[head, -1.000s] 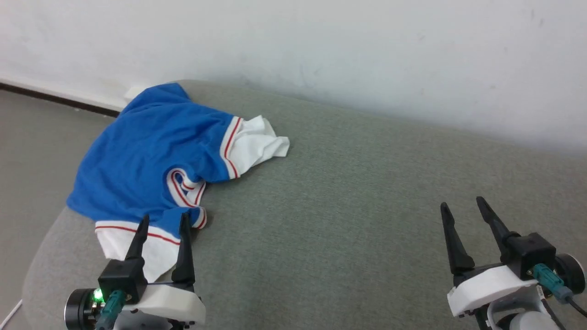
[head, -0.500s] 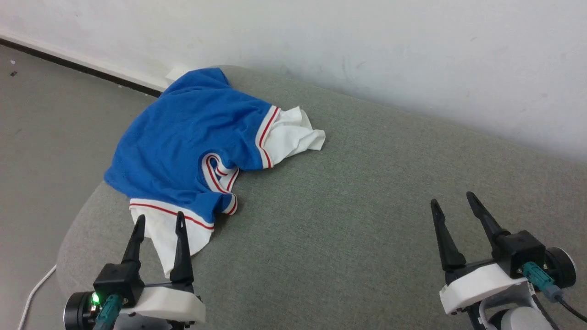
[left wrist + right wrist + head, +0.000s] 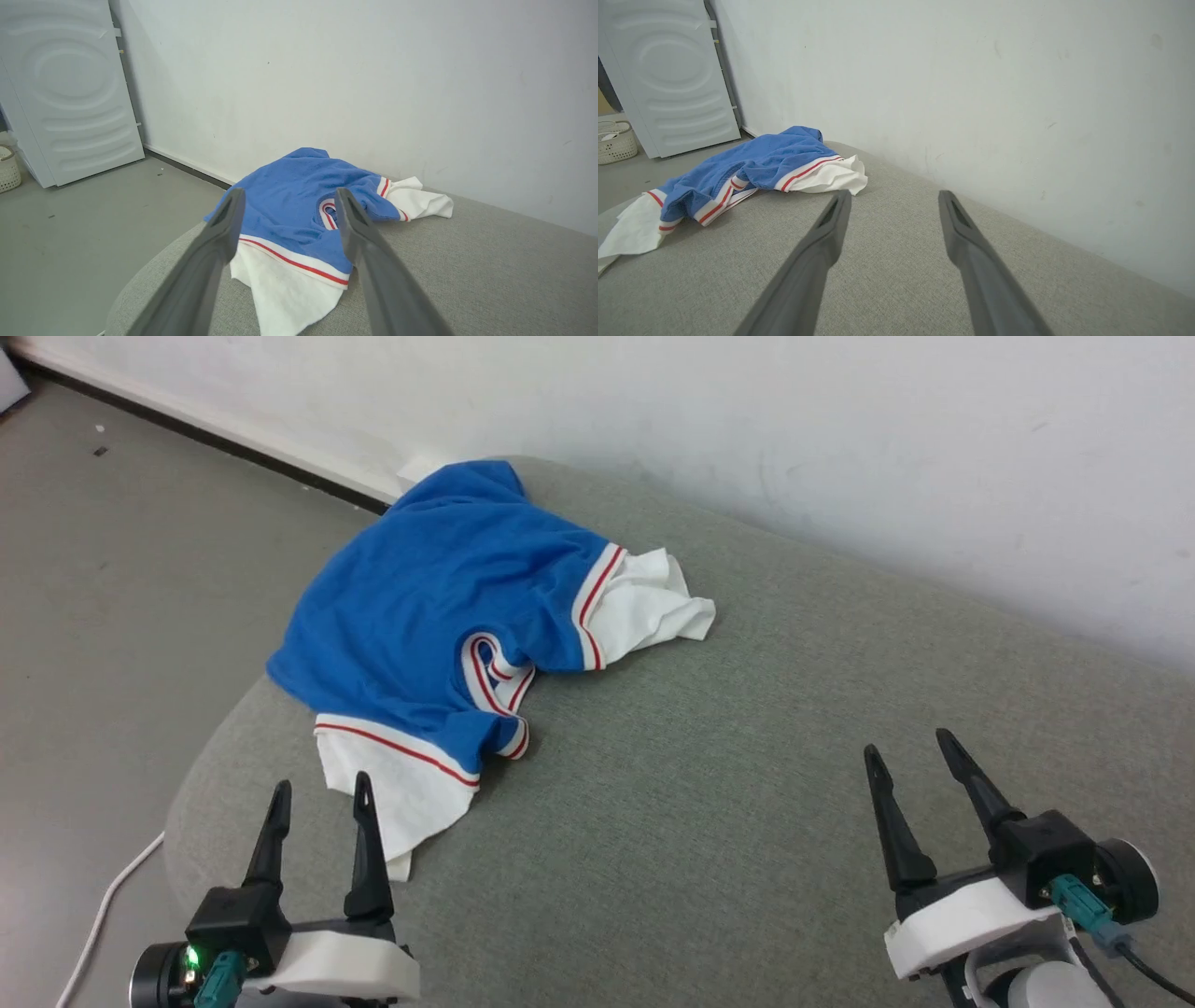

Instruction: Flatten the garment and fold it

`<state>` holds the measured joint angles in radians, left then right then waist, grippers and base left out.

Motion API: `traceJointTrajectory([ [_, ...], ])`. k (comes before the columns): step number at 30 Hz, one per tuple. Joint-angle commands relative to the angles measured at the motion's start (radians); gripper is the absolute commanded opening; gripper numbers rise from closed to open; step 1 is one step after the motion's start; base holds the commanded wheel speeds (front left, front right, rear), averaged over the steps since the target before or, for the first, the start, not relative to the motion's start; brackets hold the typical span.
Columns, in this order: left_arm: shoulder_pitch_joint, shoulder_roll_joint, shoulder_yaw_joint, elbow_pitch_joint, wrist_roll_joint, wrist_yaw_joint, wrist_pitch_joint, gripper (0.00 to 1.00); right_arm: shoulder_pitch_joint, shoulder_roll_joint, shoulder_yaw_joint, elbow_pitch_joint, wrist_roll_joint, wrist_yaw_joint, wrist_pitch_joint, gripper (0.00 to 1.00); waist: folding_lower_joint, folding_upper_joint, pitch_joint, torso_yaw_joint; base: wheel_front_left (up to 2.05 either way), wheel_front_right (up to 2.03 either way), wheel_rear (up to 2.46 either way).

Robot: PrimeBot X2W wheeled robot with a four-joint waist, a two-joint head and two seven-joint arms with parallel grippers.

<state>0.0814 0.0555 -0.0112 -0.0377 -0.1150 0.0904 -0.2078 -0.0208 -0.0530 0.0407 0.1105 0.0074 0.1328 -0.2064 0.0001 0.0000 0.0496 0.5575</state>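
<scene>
The grey padded worktop (image 3: pixel 709 821) carries the garment (image 3: pixel 439 607), crumpled just ahead of the left end effector (image 3: pixel 320 782) and well off from the right end effector (image 3: pixel 906 741). Both stand open and empty. Flattening and folding all remain, I judge.

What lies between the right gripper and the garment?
Just bare grey upholstery separates the right gripper from the garment; the head view shows that stretch.

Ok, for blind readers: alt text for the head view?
A crumpled blue T-shirt with white sleeves lies at the left end of a grey surface. The left gripper and right gripper, open and empty, rise from below.
</scene>
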Motion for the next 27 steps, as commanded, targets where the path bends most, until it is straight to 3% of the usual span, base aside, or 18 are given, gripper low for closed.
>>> traceJointTrajectory([
  [1, 0.012, -0.004, -0.003, -0.005, -0.005, 0.008, -0.009, 1.0, -0.018, 0.002, 0.003, 0.003, -0.009, -0.002, -0.011, 1.0, -0.0001, 0.0, 0.001, 0.012, -0.01, -0.01, -0.01],
  [22, 0.026, -0.005, -0.016, -0.011, -0.039, 0.037, -0.053, 1.0, -0.038, 0.003, 0.012, 0.024, -0.025, -0.002, -0.055, 1.0, -0.0001, 0.0, 0.03, 0.12, 0.0, 0.0, 0.0],
  [27, 0.025, -0.005, -0.017, -0.01, -0.038, 0.036, -0.054, 1.0, -0.037, 0.003, 0.009, 0.023, -0.026, -0.002, -0.055, 1.0, -0.0001, 0.0, 0.029, 0.119, 0.0, 0.0, 0.0],
])
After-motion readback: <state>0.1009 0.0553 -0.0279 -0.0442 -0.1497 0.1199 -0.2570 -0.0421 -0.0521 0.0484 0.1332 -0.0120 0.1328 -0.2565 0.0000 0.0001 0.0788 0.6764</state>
